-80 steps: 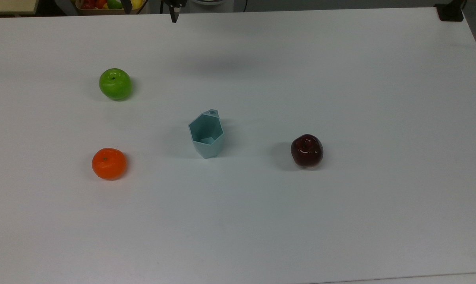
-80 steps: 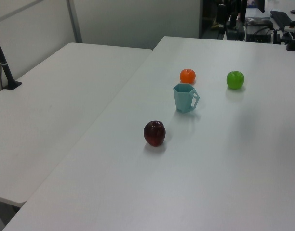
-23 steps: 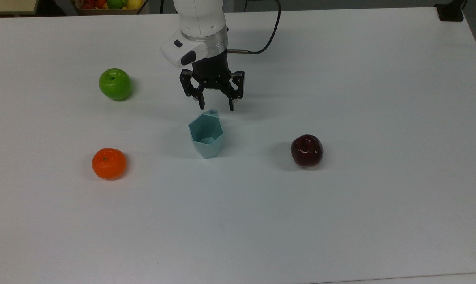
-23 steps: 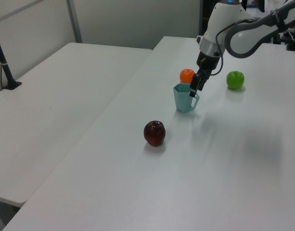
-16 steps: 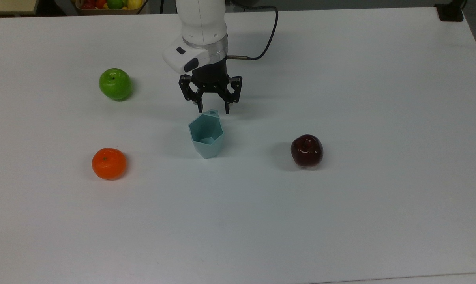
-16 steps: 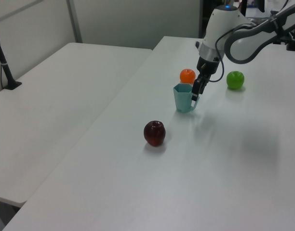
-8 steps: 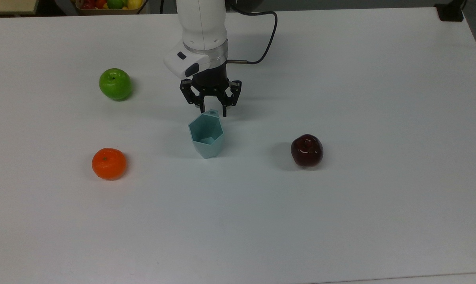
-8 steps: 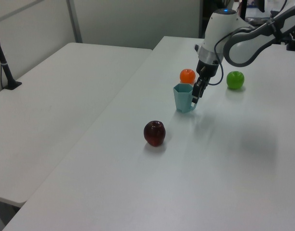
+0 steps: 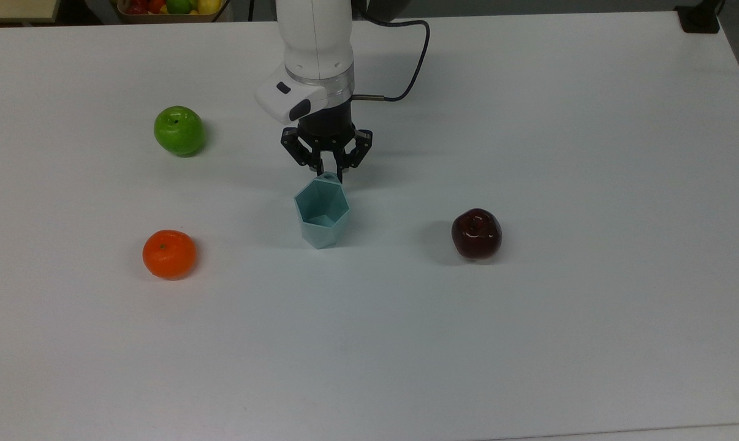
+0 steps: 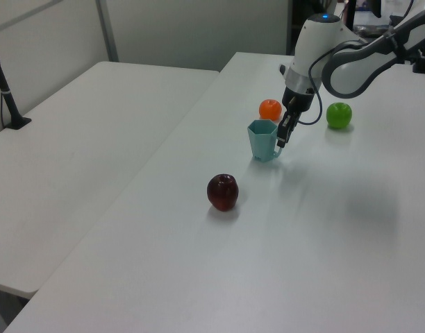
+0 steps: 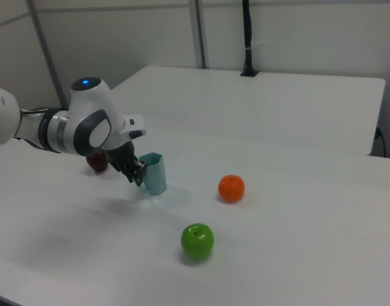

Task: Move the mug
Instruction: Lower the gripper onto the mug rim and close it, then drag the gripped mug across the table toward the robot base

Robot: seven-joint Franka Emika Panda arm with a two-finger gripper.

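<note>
The pale teal faceted mug (image 9: 322, 215) stands near the middle of the white table (image 9: 529, 343), with its small handle tab pointing toward the arm. My gripper (image 9: 330, 174) comes down from the white arm and is shut on that handle tab. In the left view the mug (image 10: 263, 141) leans slightly, with the gripper (image 10: 281, 141) at its right side. The right view has the mug (image 11: 156, 173) to the right of the gripper (image 11: 139, 178), which pinches its near edge.
A green apple (image 9: 179, 130) lies to the top view's left of the arm and an orange (image 9: 169, 253) sits below it. A dark red apple (image 9: 477, 233) rests to the mug's right. A fruit basket (image 9: 167, 7) and a black mount (image 9: 700, 18) sit at the far edge.
The fingers have come together onto the mug's handle tab. The mug has shifted and tipped slightly. The fruit has not moved.
</note>
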